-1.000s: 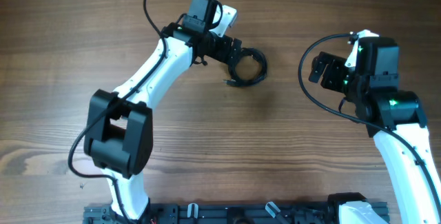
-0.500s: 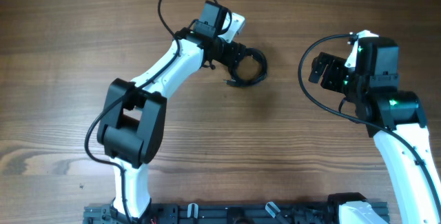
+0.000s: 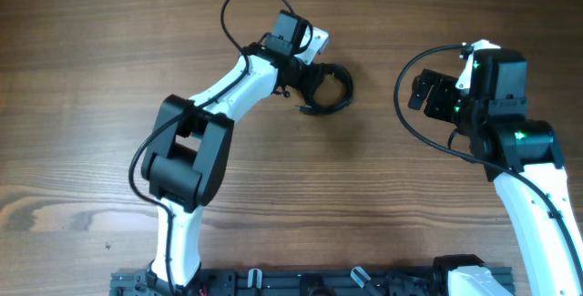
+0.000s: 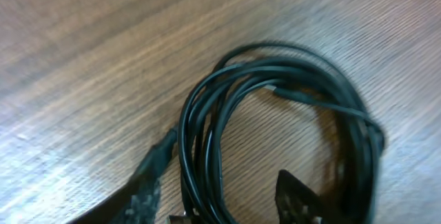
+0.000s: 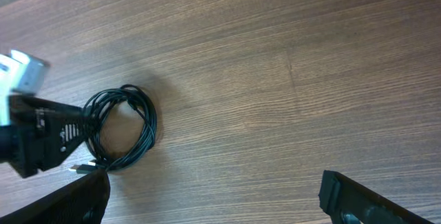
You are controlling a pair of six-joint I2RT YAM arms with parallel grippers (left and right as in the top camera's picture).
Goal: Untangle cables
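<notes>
**Left arm reaches the coil; jaws narrow around its left side**

Over the last second the left arm is swung further across the table point(image 3: 91, 105), and the left gripper point(image 3: 305, 79) is brought from just short of the cables point(image 3: 346, 85) to the coil's left side. Its jaws are drawn in from wide to about half apart. In the left wrist view, 1 finger point(image 4: 148, 182) is seen outside the ring and the other inside it, with the left-hand bundle of strands between them. A gap is left on either side, so the bundle is straddled but not yet pinched. The right gripper point(image 3: 421, 91) is not moved in that time. It is held wide apart and empty, well to the right of the coil and facing it.

The coil itself is not shifted. It lies flat in the far half of the table, about midway between the left and right edges.

For the task, this is judged to be the first grasp in the making: nothing is pulled loose yet, and the untangling is not begun.

Counted: 2 arms, 2 grippers, 1 coil of thin black cable wound in several turns. How many separate cords are wound in it cannot be told. 1 silvery plug end point(image 5: 76, 169) is seen jutting from the coil's near left side.
</notes>
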